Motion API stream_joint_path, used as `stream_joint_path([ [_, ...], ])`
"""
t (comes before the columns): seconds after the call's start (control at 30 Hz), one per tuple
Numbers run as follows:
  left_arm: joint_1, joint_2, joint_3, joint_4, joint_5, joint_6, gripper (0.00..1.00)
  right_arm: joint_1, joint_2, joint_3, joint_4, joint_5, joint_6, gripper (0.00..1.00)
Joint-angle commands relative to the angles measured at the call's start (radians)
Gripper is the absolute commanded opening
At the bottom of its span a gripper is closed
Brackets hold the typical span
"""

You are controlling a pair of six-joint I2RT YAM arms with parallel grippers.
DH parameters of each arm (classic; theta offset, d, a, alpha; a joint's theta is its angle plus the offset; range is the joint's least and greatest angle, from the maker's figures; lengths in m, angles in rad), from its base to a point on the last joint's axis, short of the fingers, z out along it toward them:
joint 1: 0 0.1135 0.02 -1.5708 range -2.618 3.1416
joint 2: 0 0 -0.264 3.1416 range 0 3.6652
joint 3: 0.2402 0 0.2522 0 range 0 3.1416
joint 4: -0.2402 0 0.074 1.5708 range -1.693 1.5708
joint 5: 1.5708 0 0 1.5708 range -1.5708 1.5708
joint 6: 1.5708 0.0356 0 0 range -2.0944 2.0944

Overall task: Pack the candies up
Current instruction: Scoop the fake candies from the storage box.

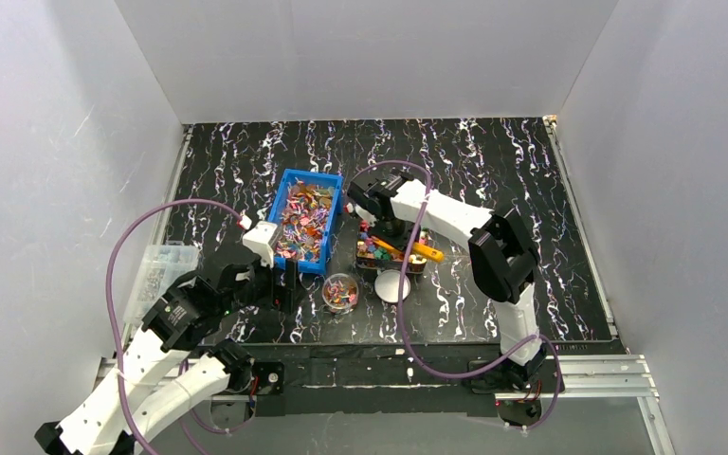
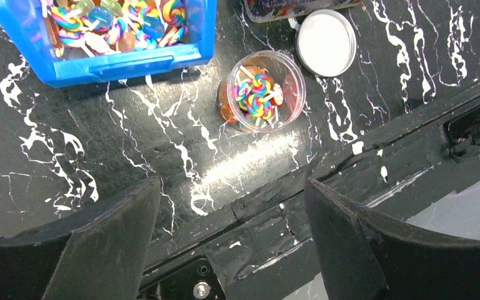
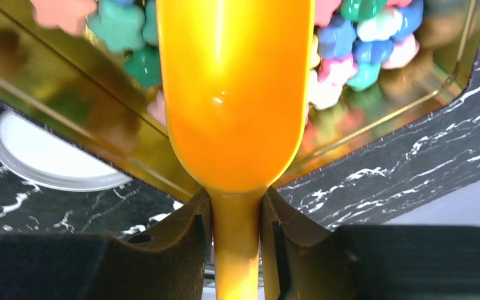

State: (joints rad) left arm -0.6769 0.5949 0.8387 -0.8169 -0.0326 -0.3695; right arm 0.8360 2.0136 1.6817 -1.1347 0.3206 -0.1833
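Observation:
Swirled lollipops and other small candies (image 1: 303, 216) fill a blue bin (image 1: 287, 180), also in the left wrist view (image 2: 128, 62). The chunky candies (image 3: 350, 37) lie in a gold-lined box (image 1: 368, 263). A small clear cup (image 2: 262, 90) holds a few swirled lollipops; it stands in front of the bin (image 1: 340, 291). My right gripper (image 3: 236, 240) is shut on the handle of an orange scoop (image 3: 234, 94), whose bowl hangs over the box. In the top view it (image 1: 386, 235) is over the box. My left gripper (image 2: 231, 215) is open and empty, near the table's front edge (image 1: 282, 287).
A white round lid (image 1: 393, 285) lies right of the cup, beside the box. A clear plastic container (image 1: 156, 270) stands at the left edge of the mat. The metal rail and arm bases run along the front edge (image 2: 362, 206).

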Motion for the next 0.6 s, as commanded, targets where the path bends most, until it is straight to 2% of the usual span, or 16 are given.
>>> stream_joint_path([
  [0.0,0.003,-0.024,-0.012,0.023,-0.042,0.006,0.85,0.006,0.039,0.056,0.09,-0.026,0.063,0.01],
  [0.3,0.003,-0.026,-0.023,0.028,-0.034,-0.003,0.85,0.006,0.058,0.022,0.262,0.005,0.133,0.01],
  [0.57,0.003,-0.024,-0.026,0.028,-0.039,-0.005,0.85,0.005,-0.042,-0.131,0.491,0.01,0.118,0.01],
])
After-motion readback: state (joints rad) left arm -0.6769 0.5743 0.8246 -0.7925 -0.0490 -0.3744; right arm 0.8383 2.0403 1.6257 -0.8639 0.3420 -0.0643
